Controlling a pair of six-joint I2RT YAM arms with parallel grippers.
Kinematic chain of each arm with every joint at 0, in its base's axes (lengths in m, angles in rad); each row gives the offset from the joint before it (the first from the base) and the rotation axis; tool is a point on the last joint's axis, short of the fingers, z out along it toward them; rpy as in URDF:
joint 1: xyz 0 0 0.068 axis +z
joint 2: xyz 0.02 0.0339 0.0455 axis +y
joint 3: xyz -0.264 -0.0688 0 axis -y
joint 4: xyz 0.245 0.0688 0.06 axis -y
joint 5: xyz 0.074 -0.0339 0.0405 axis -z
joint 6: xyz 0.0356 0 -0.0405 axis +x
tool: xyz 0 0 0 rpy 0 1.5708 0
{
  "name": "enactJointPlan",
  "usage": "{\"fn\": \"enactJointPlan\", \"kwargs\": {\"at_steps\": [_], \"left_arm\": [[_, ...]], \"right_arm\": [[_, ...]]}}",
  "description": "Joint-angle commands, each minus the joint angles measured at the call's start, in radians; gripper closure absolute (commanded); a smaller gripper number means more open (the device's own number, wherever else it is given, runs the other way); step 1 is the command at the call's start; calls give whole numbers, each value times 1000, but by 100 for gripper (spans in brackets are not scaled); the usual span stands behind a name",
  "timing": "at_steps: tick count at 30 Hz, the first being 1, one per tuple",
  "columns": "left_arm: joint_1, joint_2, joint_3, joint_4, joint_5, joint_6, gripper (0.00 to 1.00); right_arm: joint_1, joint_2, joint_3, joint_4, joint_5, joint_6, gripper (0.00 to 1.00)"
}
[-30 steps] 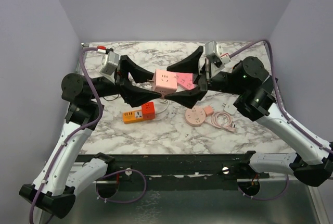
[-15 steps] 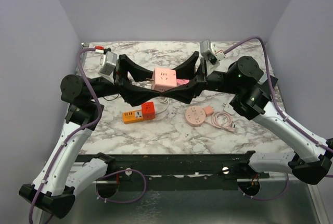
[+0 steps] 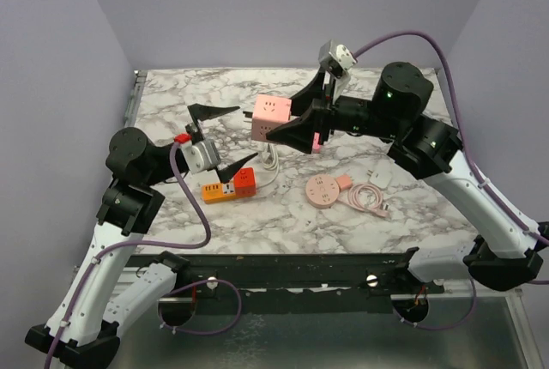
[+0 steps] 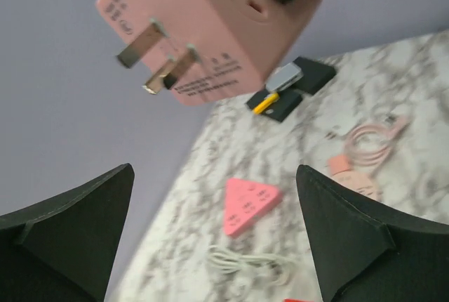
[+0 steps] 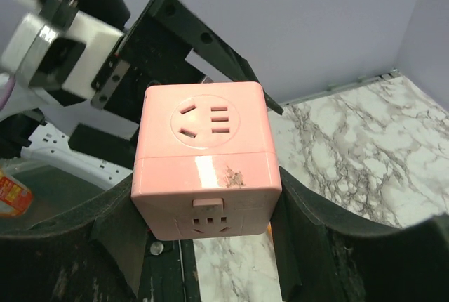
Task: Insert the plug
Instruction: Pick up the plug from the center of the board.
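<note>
My right gripper (image 3: 287, 124) is shut on a pink cube adapter (image 3: 269, 117) and holds it in the air above the table's middle. In the right wrist view the cube (image 5: 207, 154) sits squeezed between both fingers, a socket face up. In the left wrist view its metal plug prongs (image 4: 151, 56) point toward my left gripper. My left gripper (image 3: 225, 139) is open and empty, left of and below the cube, apart from it. An orange power strip (image 3: 230, 187) lies on the marble just below the left gripper.
A pink triangular strip (image 4: 249, 204) and a white cable (image 4: 252, 263) lie under the cube. A round pink hub (image 3: 323, 190), a coiled pink cable (image 3: 367, 197) and a small white adapter (image 3: 380, 178) lie at the right. Walls close three sides.
My left gripper has pulled back from the cube toward the near left and dropped lower. My right gripper has closed on the cube and taken it.
</note>
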Motion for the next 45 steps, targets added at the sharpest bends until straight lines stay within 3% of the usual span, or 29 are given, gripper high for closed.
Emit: {"fn": "enactJointPlan", "kwargs": {"at_steps": [1,5,11,21,31,36,39,41,43,45], "left_arm": [[-3,-47,-89,-76,-123,599,1],[-4,-67,-129,-57,-159,756,1],[-4,-80,-150,33,-190,725,1],[-4,-132,-227,35,24,757,1],[-10,-73,-226,34,-87,828,3],[-22,-53,-241,-12,-118,900,14],[-43,-29,-228,-34,-157,906,27],[-55,-17,-218,-37,-167,902,42],[-65,-11,-216,-36,-175,900,76],[-74,-3,-214,-35,-187,890,91]], "right_arm": [[-3,129,143,-266,21,-20,99],[-3,168,163,-299,7,-15,99],[-3,186,165,-302,8,-13,99],[-3,366,356,-447,49,34,99],[-3,385,331,-464,23,41,99],[-3,402,336,-481,28,41,98],[-3,415,337,-489,32,47,85],[-2,419,330,-481,25,50,74],[-3,416,312,-457,29,62,59],[-2,405,284,-421,40,73,43]]}}
